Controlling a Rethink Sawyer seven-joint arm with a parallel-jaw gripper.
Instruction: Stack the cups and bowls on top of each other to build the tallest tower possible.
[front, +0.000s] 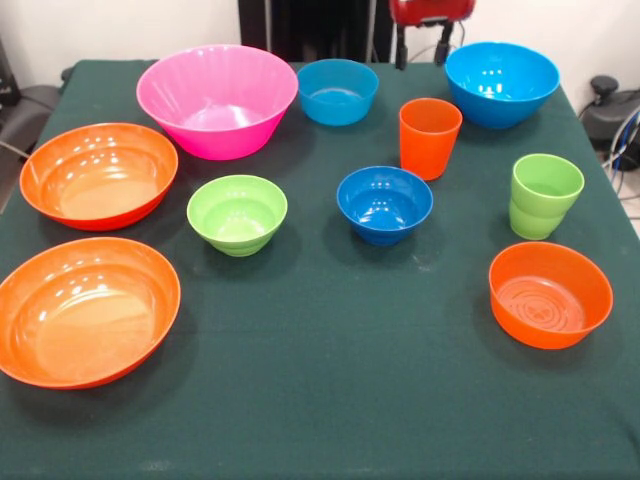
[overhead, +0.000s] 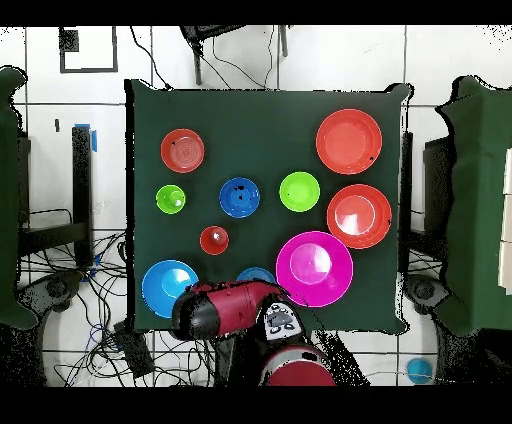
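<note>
Nothing's stacked yet, cups (front: 430, 137) and bowls (front: 217, 100) all sit apart on the green bench (front: 330, 400), glossy light plastic that'll probably slip so I'd pinch a rim, and the hand (front: 420, 45) only peeks in up top, can't tell if it's apart.

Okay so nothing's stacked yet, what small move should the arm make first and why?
Probably swing out over the big blue bowl, the closest wide piece to the drawn-back gripper, to grasp its rim. Every bowl and cup stands apart on the green table, and a wide bowl would likely make the steadiest base.
</note>
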